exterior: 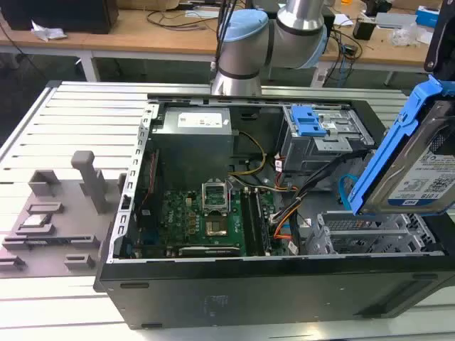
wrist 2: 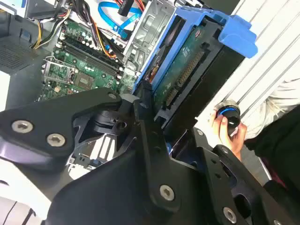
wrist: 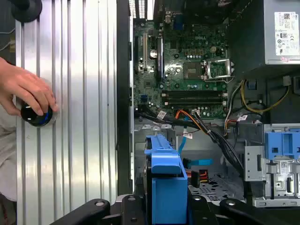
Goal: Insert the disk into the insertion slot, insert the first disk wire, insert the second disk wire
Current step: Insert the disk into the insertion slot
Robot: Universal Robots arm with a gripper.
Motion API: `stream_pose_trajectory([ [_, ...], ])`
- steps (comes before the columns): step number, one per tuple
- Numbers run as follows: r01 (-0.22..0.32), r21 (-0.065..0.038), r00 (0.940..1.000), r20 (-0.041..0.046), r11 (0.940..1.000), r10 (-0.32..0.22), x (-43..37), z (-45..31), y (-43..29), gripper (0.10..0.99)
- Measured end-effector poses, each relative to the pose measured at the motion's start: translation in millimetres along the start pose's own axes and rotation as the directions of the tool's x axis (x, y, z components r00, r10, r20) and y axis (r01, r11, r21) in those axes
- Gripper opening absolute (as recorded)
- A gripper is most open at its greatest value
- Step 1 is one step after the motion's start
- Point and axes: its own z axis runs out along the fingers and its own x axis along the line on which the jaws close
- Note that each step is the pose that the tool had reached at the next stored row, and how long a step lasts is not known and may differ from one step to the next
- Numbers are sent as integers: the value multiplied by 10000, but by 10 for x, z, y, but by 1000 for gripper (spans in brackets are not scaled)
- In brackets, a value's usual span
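Disk [exterior: 419, 167] first — a flat silver box in a bright blue plastic frame. At about 3 o'clock in the exterior view it hangs in the air, tipped up steeply, with its blue handle [exterior: 426, 92] pointing to 12 o'clock. The insertion slot [exterior: 370, 238], a silver cage full of little holes, sits at 6 o'clock from it, just below, inside the open computer case [exterior: 213, 284]. The disk is not in the slot yet. I cannot tell if its low edge touches the cage.

The jaws are clenched on the disk. In the second wrist view the black fingers [wrist 2: 143, 126] pinch one end of the blue frame.

I think the disk is hard and stiff, and heavy for how small it is. It would break if it got dropped or bumped. One flat side shows a bare green board [wrist 2: 180, 70], so that is not a place to squeeze. The blue frame's edges look like the safe place to hold — but smooth plastic can slip.

A white label [exterior: 434, 177] with black bars and small print is stuck on the disk. Another white label [exterior: 204, 121] is on the grey box [exterior: 195, 153] at 10 o'clock in the case.

A hand [wrist: 26, 89] rests on a black-and-blue knob [wrist: 35, 115] on the ribbed worktop [wrist: 84, 117].
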Motion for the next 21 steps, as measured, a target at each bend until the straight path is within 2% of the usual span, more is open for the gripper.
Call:
stream_pose_trajectory([
  [1, 0, 0, 10000, 4, 10000, 0, 0, 63, 3, 365],
  [6, 0, 0, 10000, 4, 10000, 0, -1, 156, 1, 365],
  [7, 1, -1, 10000, 3, 10000, -1, -1, 219, -1, 365],
  [9, 0, 0, 10000, 3, 10000, 0, -2, 255, -3, 365],
  [12, 0, 0, 10000, 5, 10000, 0, -12, 388, -7, 365],
  [15, 0, 0, 10000, 1, 10000, 0, -21, 432, -8, 365],
  [19, 1, -1, 10000, 14, 10000, -1, -147, 536, 1, 365],
  [21, 1, 0, 10000, 15, 10000, -1, -165, 551, 1, 365],
])
